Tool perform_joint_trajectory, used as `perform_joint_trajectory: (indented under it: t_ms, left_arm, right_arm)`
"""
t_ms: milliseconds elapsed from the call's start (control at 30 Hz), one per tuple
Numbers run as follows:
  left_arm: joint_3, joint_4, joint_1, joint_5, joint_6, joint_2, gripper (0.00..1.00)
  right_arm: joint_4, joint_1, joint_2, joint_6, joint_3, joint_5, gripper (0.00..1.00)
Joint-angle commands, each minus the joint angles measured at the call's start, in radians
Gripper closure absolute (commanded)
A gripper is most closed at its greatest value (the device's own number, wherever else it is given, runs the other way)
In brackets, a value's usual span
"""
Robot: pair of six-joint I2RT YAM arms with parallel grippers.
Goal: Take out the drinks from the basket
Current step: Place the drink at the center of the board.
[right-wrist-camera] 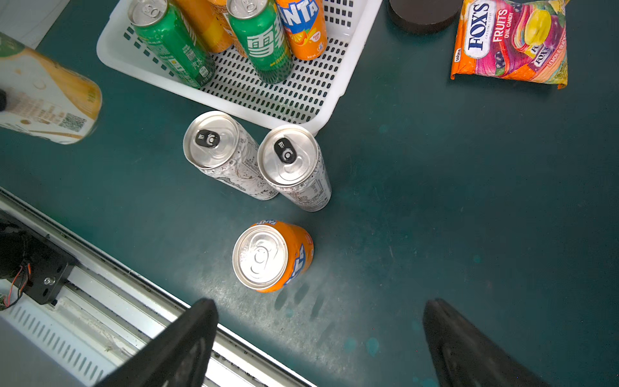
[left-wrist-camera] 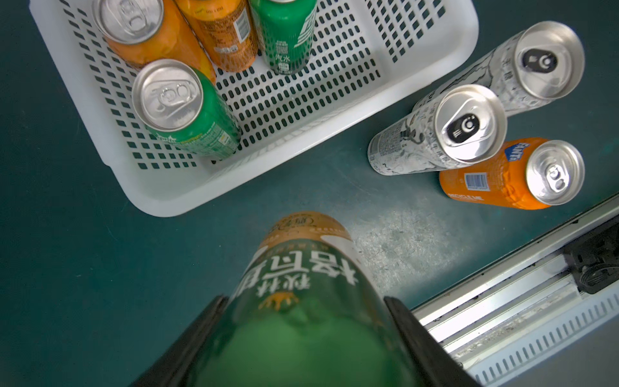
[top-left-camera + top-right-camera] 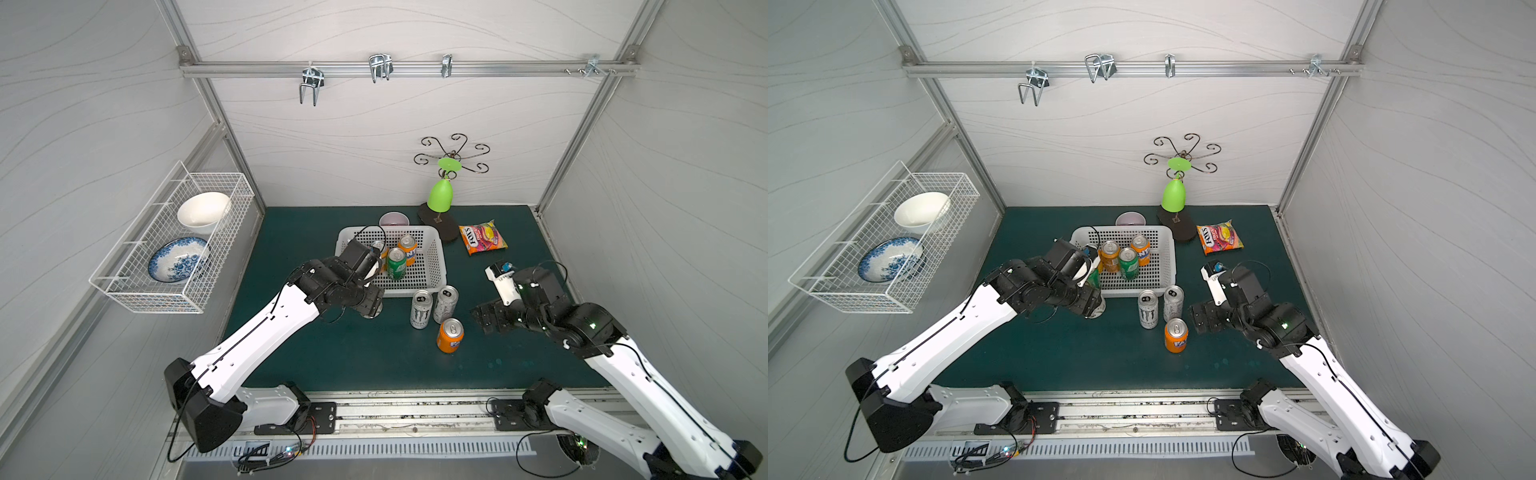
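The white perforated basket [image 3: 441, 266] [image 3: 1172, 266] [image 2: 167, 197] [image 1: 234, 104] stands mid-table and holds three orange cans [image 3: 1109, 257] and two green cans [image 3: 1128, 264], all upright. In front of the basket stand two tall silver-white cans [image 3: 421, 309] and one orange can [image 3: 450, 335]. My left gripper [image 2: 304, 301] is shut on a dark green-and-white can with a gold bottom [image 2: 301, 268] [image 1: 47, 100], held just outside the basket's near-left corner. The arm hides most of that can in both top views. My right gripper [image 1: 320, 303] [image 3: 486, 320] hangs open and empty, right of the orange can.
A colourful candy bag [image 3: 483, 237] lies at the back right. A dark-based metal stand with a green goblet [image 3: 440, 195] and a pale purple cup [image 3: 392, 219] sit behind the basket. A wire rack with bowls [image 3: 174, 245] hangs on the left wall. A metal rail [image 3: 395, 407] borders the front.
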Motion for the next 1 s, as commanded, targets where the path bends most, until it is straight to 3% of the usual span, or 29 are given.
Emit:
perform_joint_trajectory:
  t_ms: [0, 500, 967]
  left_arm:
    - [-0.013, 0.126, -0.011, -0.019, -0.026, -0.036, 0.47]
    - [-0.159, 0.299, -0.054, -0.064, -0.040, 0.070, 0.48]
    - [-0.104, 0.358, -0.106, -0.059, -0.036, 0.278, 0.48]
  right_arm:
    - [-0.020, -0.006, -0.015, -0.009, 0.015, 0.008, 0.01]
    - [-0.029, -0.006, -0.021, 0.003, 0.029, -0.003, 0.01]
    - [-0.031, -0.006, -0.016, 0.010, 0.031, 0.003, 0.01]
